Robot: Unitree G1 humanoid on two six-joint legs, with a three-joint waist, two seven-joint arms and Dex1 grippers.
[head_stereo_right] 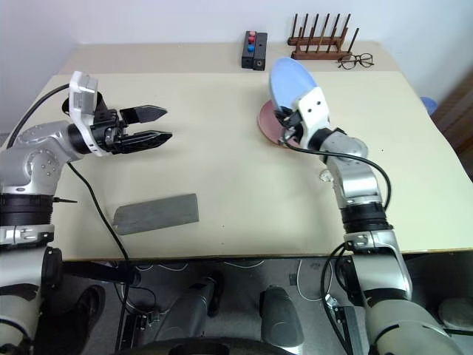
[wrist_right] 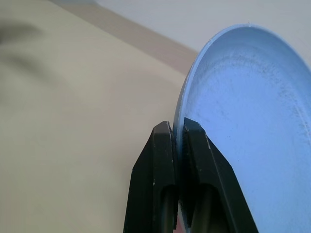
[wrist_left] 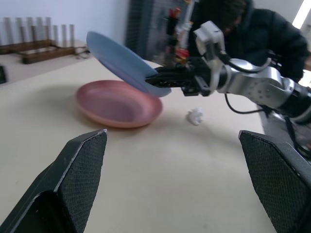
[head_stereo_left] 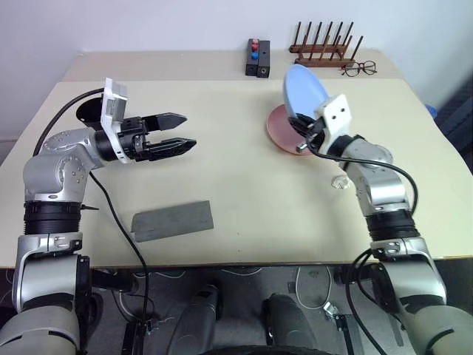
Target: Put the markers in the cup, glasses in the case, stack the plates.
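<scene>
The blue plate (head_stereo_left: 304, 90) hangs steeply tilted over the pink plate (head_stereo_left: 284, 132) on the table (head_stereo_left: 244, 214), pinched at its rim by the clenched right gripper (wrist_right: 177, 133). With so thin an edge hold, it may swivel or slip and land askew. The left gripper (head_stereo_left: 177, 133) is spread, empty, well apart.

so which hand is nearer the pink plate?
Right. The right hand hovers just above the pink plate, clamped on the blue plate. The left hand hangs open, well across the table.

Pink plate (head_stereo_left: 284, 133) — far side hidden behind blue plate (head_stereo_left: 304, 90).
</scene>
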